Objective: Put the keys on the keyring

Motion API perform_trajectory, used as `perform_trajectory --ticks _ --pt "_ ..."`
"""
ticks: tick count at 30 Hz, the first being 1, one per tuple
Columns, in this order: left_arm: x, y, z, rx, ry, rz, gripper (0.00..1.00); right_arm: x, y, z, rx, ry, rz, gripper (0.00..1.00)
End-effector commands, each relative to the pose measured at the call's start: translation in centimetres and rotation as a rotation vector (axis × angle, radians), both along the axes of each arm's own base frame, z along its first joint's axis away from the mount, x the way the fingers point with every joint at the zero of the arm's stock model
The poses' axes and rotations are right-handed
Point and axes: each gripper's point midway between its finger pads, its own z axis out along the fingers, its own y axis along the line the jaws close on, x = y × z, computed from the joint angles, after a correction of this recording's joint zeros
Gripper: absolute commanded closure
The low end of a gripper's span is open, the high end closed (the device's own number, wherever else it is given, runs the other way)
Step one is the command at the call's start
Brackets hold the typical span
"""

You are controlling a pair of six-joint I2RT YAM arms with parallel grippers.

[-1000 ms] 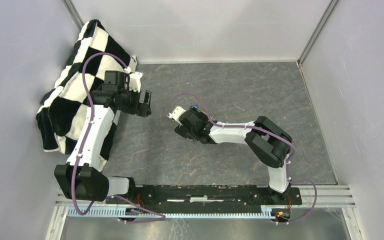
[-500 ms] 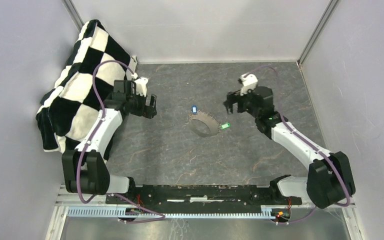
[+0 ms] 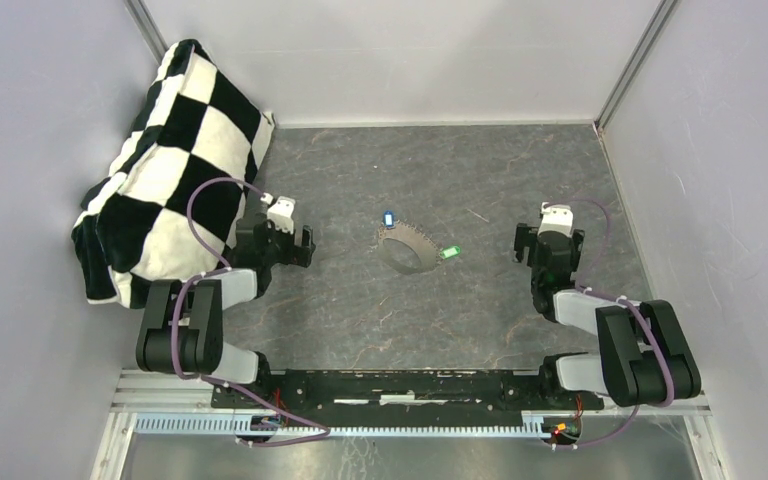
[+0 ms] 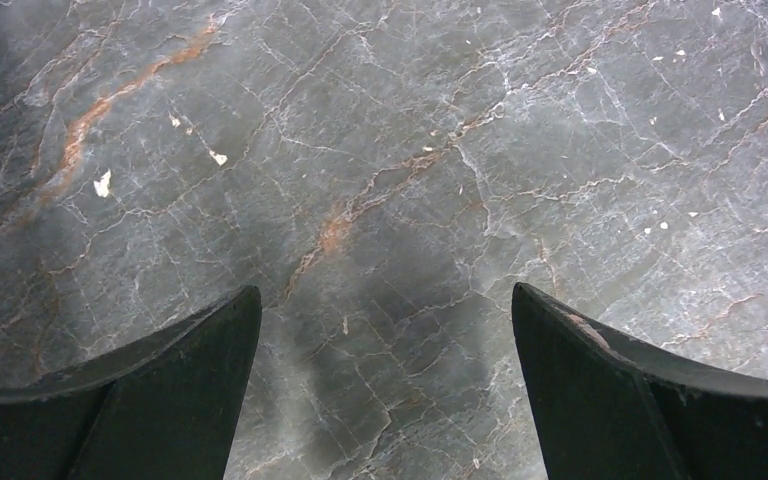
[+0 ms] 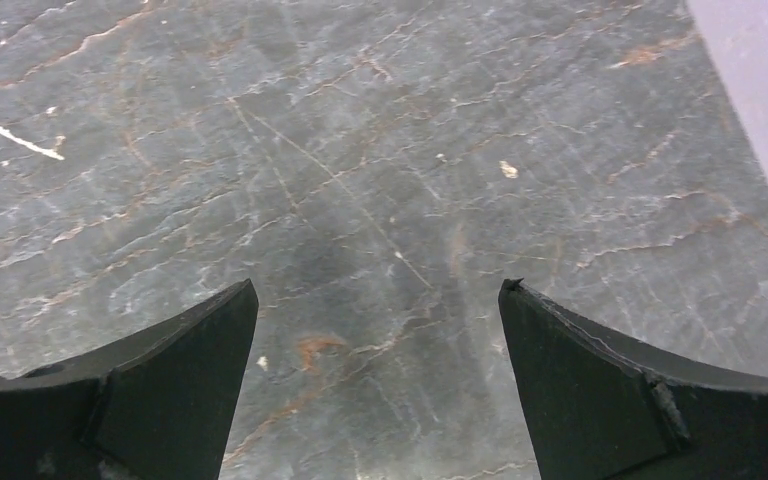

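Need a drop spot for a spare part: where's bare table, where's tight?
Free: far strip between back wall and keyring; near strip between keyring and arm bases; either side of the keyring, out to the open left gripper and right gripper. Crowded: centre, blue key, keyring, green key together; left edge, checkered cloth.

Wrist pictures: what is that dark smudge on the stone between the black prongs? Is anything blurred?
Left wrist view: a soft shadow on the table, just ahead of the open left gripper; the stone veins look sharp. Right wrist view: a fainter shadow ahead of the open right gripper. Top view: even light, no glare.
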Motion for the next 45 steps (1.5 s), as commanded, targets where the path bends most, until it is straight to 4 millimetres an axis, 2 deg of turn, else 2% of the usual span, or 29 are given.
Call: perform_trajectory --ticks 1,3,7,10,12,14,16,17,18,19,21,23,24,27,30,35,45 --pt "3.1 -0.1 4.4 -0.059 -0.289 0.031 0.00 2.0 -1.7 4.8 -0.066 -0.232 -0.069 0.02" --pt "3.2 0.3 4.5 -0.065 -0.291 0.054 0.00 2.1 -1.8 4.5 -0.085 -0.197 -0.072 0.02" --pt "3.0 0.9 5.0 -0.069 -0.322 0.101 0.00 -0.4 -2.1 4.3 -0.148 -0.212 -0.031 0.02" --pt "3.0 1.9 4.5 -0.057 -0.289 0.166 0.00 -1.9 -3.0 2.9 -0.176 -0.180 -0.062 0.02" --pt "3.2 2.1 3.8 -0.050 -0.243 0.179 0.00 -2.2 -3.0 2.4 -0.173 -0.193 -0.061 0.02" --pt "3.3 2.5 3.6 -0.036 -0.233 0.194 0.00 -2.2 -2.9 2.9 -0.159 -0.244 -0.064 0.02" --pt "3.4 2.9 4.0 -0.038 -0.265 0.210 0.00 -1.8 -2.7 2.4 -0.163 -0.224 -0.055 0.02" --pt "3.3 2.8 4.5 -0.055 -0.296 0.207 0.00 -1.9 -2.8 2.5 -0.166 -0.241 -0.055 0.02" --pt "3.4 3.5 5.6 -0.077 -0.353 0.225 0.00 -2.0 -2.5 2.6 -0.162 -0.251 -0.035 0.02" --pt "3.2 3.6 6.3 -0.105 -0.410 0.223 0.00 -2.5 -2.3 2.8 -0.160 -0.276 -0.017 0.02" --pt "1.9 3.1 5.4 -0.108 -0.446 0.182 0.00 -4.4 -1.9 3.1 -0.158 -0.342 0.019 0.02" --pt "1.1 2.6 5.6 -0.125 -0.516 0.154 0.00 -5.5 -1.4 4.1 -0.165 -0.413 0.059 0.02" --pt "0.9 2.4 5.6 -0.114 -0.508 0.142 0.00 -5.4 -1.0 4.6 -0.175 -0.434 0.088 0.02" --pt "1.1 2.4 5.5 -0.117 -0.508 0.149 0.00 -3.2 -0.2 2.6 -0.182 -0.312 0.135 0.02" --pt "1.6 2.3 4.7 -0.109 -0.454 0.141 0.00 -3.4 -0.3 2.6 -0.179 -0.315 0.133 0.02" --pt "1.3 2.4 5.3 -0.116 -0.485 0.145 0.00 -3.5 -0.4 2.8 -0.182 -0.327 0.129 0.02" --pt "1.5 2.4 5.2 -0.116 -0.478 0.147 0.00 -3.6 -0.4 2.8 -0.182 -0.328 0.129 0.02"
